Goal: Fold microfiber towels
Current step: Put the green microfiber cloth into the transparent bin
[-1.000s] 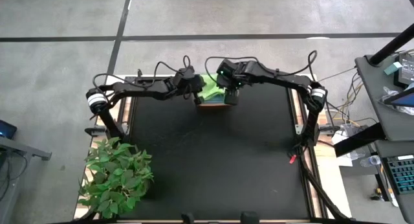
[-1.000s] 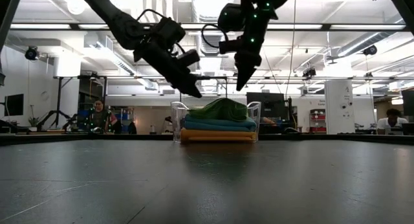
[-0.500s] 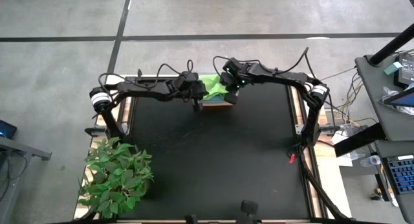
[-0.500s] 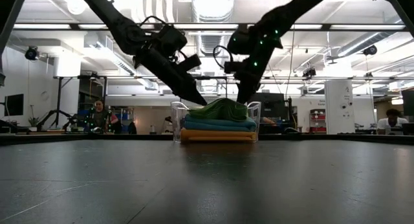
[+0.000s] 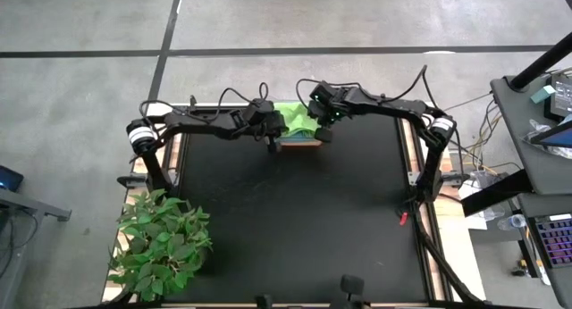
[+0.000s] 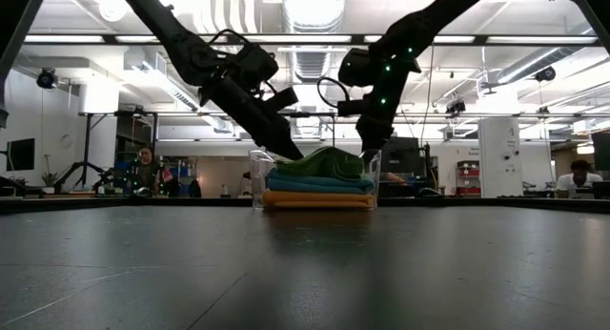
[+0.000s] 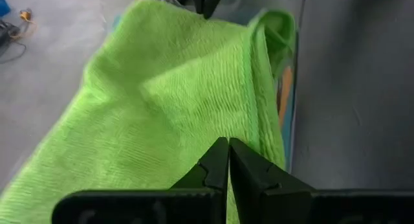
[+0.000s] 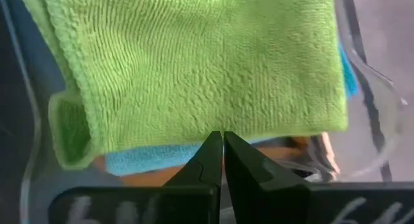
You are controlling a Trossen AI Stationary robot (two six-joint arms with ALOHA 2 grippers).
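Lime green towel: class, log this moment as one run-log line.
stage: pressing down top towel | lime green towel: atop stack in clear bin | left hand: shut and empty, pressing on it | right hand: shut and empty, at its edge

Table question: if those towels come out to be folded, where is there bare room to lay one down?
Nearly the whole black table is bare, from the clear bin at the far edge to the near edge, beside the plant. It is crowded only at the bin, where both shut end effectors, left and right, meet over the lime green towel.
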